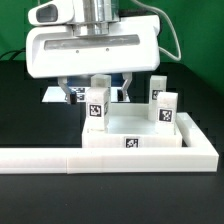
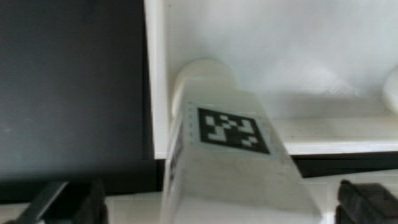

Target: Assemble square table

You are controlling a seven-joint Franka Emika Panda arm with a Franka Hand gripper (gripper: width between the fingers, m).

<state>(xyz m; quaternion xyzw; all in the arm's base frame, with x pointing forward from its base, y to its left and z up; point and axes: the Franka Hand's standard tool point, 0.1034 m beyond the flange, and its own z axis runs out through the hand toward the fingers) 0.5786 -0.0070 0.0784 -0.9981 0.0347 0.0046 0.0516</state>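
While the jaws stood wide apart, gripping nothing, the gripper (image 1: 98, 92) hung over a short white block leg (image 1: 97, 104) that rose upright between its dark fingers (image 2: 68, 203). Smooth, matte and square-edged, the leg bore a black-and-white tag on its face. It stood in the square tabletop (image 1: 130, 140), a white plastic tray with a raised rim, lying on the black bench (image 1: 20, 110) just below the jaws.

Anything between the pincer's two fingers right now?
Yes: in the wrist view a tagged white leg rises between the open pincer's dark fingertips, with gaps on both sides, not gripped. The exterior view shows that leg standing on the tabletop.
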